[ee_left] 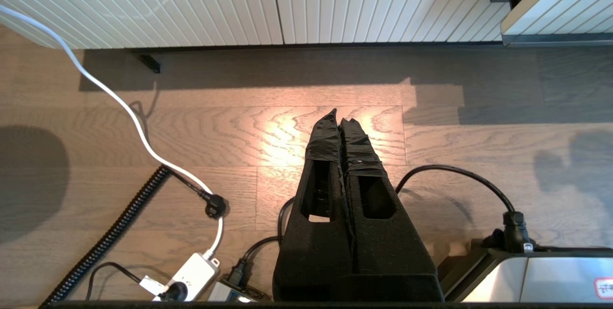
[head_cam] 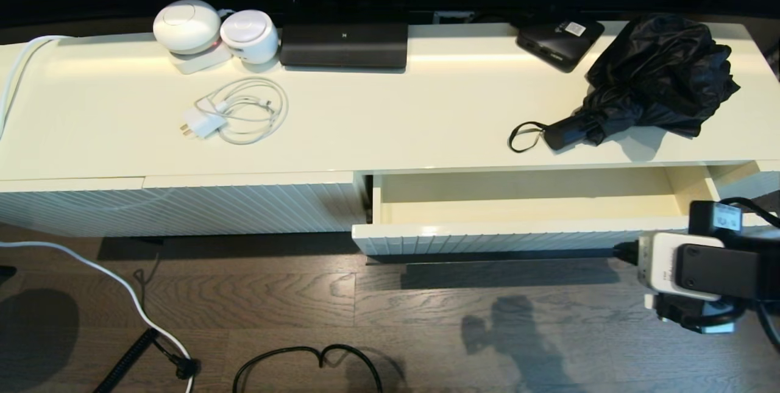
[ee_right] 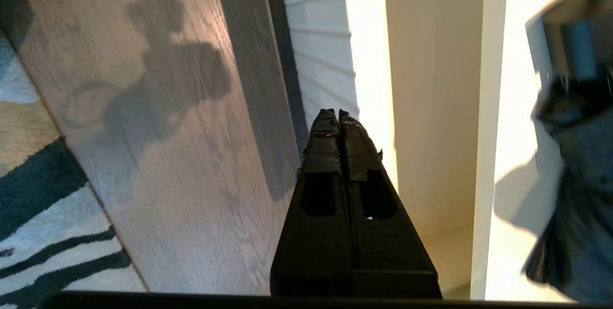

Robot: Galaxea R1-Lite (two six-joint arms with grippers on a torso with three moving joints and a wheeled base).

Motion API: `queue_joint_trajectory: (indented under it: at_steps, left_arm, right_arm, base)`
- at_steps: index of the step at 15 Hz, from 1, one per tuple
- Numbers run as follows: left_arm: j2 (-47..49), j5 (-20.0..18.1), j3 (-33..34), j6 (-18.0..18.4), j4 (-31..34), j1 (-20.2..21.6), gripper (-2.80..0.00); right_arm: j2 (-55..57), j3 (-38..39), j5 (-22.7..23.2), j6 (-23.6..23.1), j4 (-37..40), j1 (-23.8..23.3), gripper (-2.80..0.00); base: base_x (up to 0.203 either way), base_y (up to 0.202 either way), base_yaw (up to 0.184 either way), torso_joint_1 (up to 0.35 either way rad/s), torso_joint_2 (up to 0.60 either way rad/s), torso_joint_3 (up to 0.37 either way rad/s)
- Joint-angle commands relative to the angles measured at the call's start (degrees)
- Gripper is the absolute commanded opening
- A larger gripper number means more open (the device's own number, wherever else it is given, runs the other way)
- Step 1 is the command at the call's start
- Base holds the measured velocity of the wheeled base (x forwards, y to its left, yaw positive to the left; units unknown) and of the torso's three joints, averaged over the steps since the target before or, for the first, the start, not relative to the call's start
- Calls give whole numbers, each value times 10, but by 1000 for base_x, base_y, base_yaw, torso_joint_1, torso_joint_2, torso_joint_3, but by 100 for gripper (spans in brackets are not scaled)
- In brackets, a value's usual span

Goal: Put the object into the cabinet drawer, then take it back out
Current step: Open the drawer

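Observation:
The black folding umbrella [head_cam: 658, 73] lies on the cabinet top at the right, fabric loose, with its short handle [head_cam: 563, 134] and wrist loop [head_cam: 523, 136] pointing left; its blurred fabric [ee_right: 574, 165] also shows in the right wrist view. Below it the cream drawer [head_cam: 487, 236] stands pulled out with nothing inside, its dark handle bar [head_cam: 487, 254] under the ribbed front. My right gripper [head_cam: 623, 251] [ee_right: 337, 113] is shut on nothing, at the right end of the drawer front, beside the handle bar. My left gripper [ee_left: 339, 115] hangs shut over the wooden floor, left of the drawer.
On the cabinet top are two white round devices [head_cam: 186, 24], a white charger with coiled cable [head_cam: 237, 109], a long black box [head_cam: 344, 44] and a flat black box with a white sticker [head_cam: 559, 39]. Cables and a power strip [ee_left: 191, 275] lie on the floor.

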Motion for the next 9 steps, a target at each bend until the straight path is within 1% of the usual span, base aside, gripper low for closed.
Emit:
queue_joint_trajectory:
  at_steps: [1,4,7,9]
  left_arm:
    - [-1,0,0,-1,0,0,-280]
    - [-1,0,0,0,0,0,-280]
    - [-1,0,0,0,0,0,-280]
    - [-1,0,0,-1,0,0,-280]
  right_arm:
    - [75,-24,-1,-4,-17,7,-280]
    - [113,-54,-2,-4,-41,11,-280]
    - [125,-80,-25,-8,-45,11,-280]
    - [131,-92,-28,-8,-45,11,-280]
  base:
    - [0,0,0,0,0,0]
    - [0,0,0,0,0,0]
    - [0,0,0,0,0,0]
    - [0,0,0,0,0,0]
